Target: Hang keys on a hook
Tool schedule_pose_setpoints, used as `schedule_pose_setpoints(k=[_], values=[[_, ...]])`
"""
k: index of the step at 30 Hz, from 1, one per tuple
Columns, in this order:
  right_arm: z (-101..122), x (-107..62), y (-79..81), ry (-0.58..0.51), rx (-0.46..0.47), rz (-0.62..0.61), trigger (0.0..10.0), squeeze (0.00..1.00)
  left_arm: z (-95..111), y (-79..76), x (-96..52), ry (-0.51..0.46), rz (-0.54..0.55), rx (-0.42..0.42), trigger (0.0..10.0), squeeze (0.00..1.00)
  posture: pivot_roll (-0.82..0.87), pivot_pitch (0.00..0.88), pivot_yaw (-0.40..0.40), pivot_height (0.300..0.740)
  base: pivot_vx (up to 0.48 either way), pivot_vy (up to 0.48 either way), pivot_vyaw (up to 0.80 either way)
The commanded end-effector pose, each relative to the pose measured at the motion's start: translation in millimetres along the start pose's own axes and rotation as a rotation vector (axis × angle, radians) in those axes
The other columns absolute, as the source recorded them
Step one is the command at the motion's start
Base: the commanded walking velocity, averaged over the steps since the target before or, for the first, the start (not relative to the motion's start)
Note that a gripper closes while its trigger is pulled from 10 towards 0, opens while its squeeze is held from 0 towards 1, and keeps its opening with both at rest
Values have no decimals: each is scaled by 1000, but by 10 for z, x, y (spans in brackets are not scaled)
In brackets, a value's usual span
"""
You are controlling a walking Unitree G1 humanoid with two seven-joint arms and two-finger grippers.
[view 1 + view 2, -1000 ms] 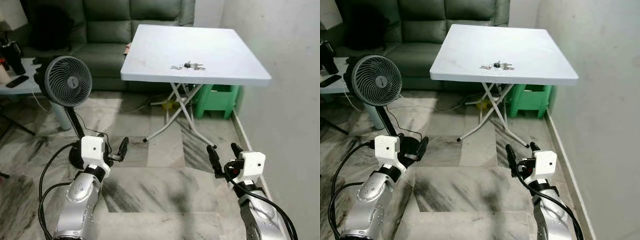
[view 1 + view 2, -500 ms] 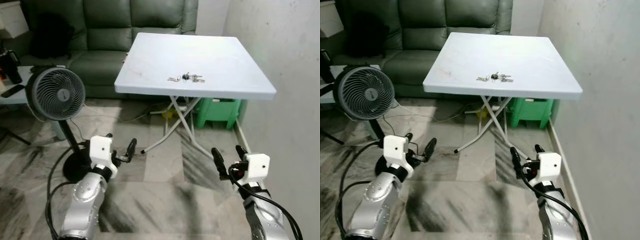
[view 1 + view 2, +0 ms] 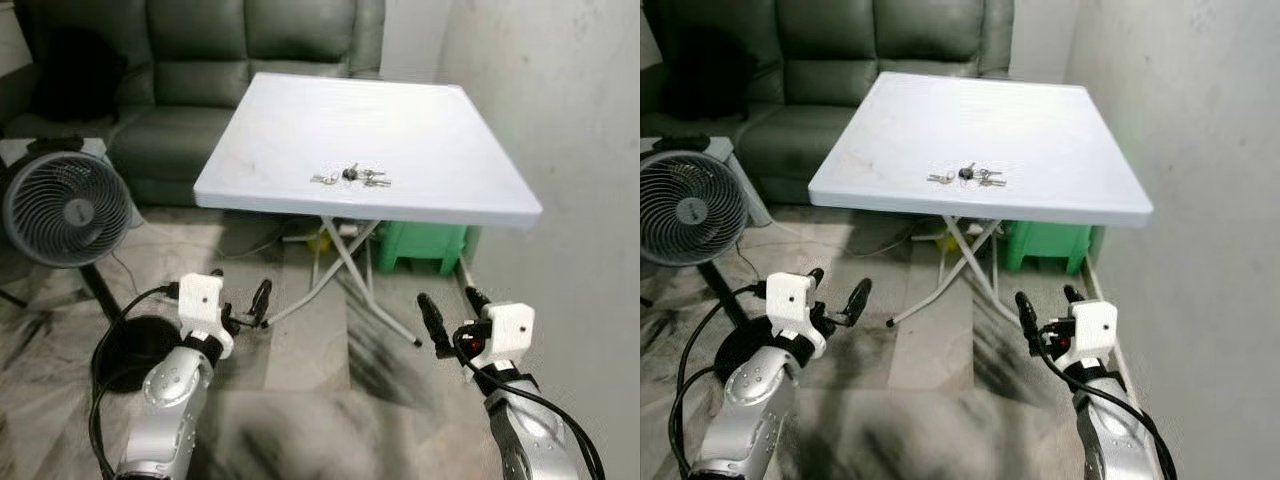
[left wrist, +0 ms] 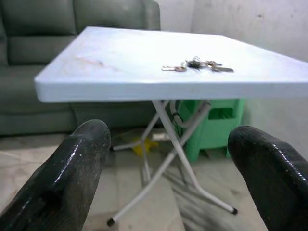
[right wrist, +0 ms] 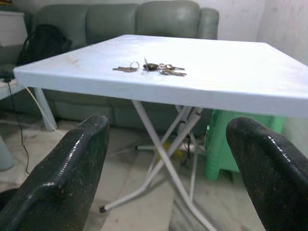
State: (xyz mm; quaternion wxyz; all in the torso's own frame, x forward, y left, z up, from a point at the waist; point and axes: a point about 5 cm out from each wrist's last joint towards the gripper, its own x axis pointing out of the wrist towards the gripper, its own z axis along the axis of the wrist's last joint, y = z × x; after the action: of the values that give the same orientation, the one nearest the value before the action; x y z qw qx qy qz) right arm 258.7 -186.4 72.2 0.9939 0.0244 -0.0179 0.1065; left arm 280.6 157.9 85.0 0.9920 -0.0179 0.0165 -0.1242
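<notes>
A small bunch of keys [image 3: 351, 177] lies near the front middle of a white folding table [image 3: 430, 120]; the keys [image 4: 197, 65] also lie ahead in the left wrist view and the keys [image 5: 150, 68] in the right wrist view. My left gripper [image 3: 243, 304] is held in front of the table's left side, fingers open and holding nothing. My right gripper [image 3: 453, 315] hovers before the table's right side, also open with nothing in it. Both are well short of the keys and a little above the tabletop's height.
A grey standing fan [image 3: 62, 208] with a black base and cable is at my left. A dark green sofa [image 3: 190, 60] stands behind the table. A green plastic stool [image 3: 430, 245] sits under the table by the white wall [image 3: 570, 150] on the right. Marble floor lies between.
The camera has moved closer to the table and turned slightly; the table and keys appear larger and the fan has slid left. Both grippers keep their open pose.
</notes>
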Motion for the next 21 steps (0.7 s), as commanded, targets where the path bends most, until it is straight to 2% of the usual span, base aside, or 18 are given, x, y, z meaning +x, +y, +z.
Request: schedule_pose_setpoints(k=[1,7,12,14,21], values=[[10,33,84,-5,10,27,10000,0,23,75,-26,-1,21,18,10000,0,19,0,-10,740,379,0,0],[4,34,102,4,-16,49,10000,0,17,69,-31,1,22,16,10000,0,20,0,-11,740,381,0,0],[1,31,108,6,-7,49,10000,0,12,68,-37,4,23,14,10000,0,21,0,-12,740,380,0,675],[-5,31,110,4,18,41,10000,0,8,70,-40,5,24,12,10000,0,22,0,-12,740,377,0,0],[-1,25,98,4,16,40,10000,0,9,76,-43,7,27,14,10000,0,24,0,-12,740,378,0,0]])
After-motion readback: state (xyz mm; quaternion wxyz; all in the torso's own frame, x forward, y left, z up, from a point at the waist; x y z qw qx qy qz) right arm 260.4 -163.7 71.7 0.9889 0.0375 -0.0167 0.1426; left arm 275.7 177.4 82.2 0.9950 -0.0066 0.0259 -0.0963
